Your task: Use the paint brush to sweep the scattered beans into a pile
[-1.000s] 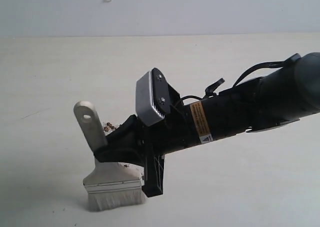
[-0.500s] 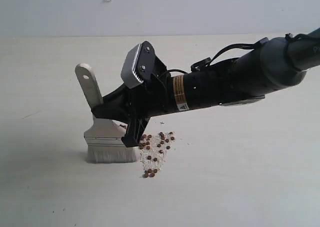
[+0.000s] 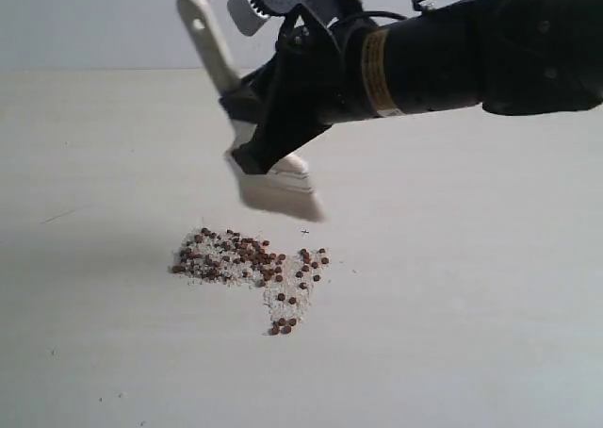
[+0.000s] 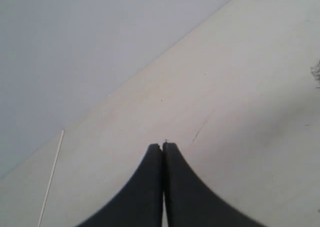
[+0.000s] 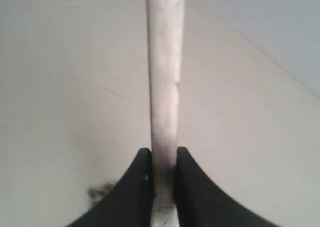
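dozens of beans (image 3: pixel 241 256) sit clear beneath the paint brush (image 3: pixel 278 194).

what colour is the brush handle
Pale cream, nearly white wood on the brush handle; it shows best in the exterior view.

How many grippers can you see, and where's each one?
2. The right gripper holds the brush in the air near the beans. The left gripper shows only in its wrist view, shut with nothing in it, over the table.
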